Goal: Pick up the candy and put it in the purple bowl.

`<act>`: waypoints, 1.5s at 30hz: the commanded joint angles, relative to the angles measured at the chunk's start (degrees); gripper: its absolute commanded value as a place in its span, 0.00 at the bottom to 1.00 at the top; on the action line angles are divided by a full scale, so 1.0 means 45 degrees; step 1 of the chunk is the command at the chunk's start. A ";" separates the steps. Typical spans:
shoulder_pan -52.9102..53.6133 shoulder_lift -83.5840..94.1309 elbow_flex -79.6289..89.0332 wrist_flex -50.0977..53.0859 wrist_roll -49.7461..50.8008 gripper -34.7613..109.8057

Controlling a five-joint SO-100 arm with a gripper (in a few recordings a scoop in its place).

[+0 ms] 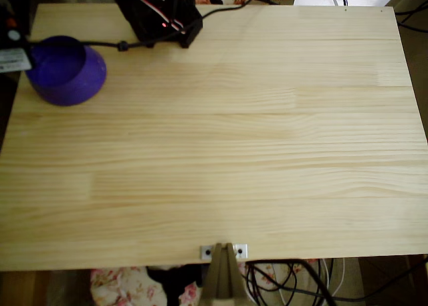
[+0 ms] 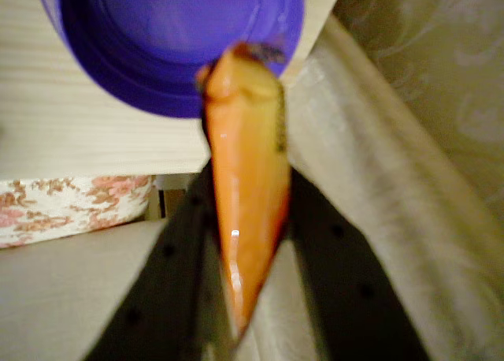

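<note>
In the wrist view the orange candy in the gripper (image 2: 240, 77) fills the centre, its long axis running up the picture to a tip over the near rim of the purple bowl (image 2: 157, 38). A small dark sliver at the tip is part of the candy's wrapper, too blurred to give its direction. The fingers are closed on the candy. In the overhead view the purple bowl (image 1: 65, 71) sits at the wooden table's (image 1: 234, 159) upper left corner.
</note>
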State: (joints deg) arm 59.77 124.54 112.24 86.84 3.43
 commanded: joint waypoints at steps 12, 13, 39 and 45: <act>0.0918 0.1035 0.0352 -0.0098 -0.0371 0.26; 0.0898 0.1074 0.0430 -0.0098 -0.0332 0.27; -0.1328 0.1016 -0.1660 0.0566 -0.0332 0.24; -0.3770 0.1211 -0.1641 0.0391 0.0195 0.24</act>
State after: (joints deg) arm 47.64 126.12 109.51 88.68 2.55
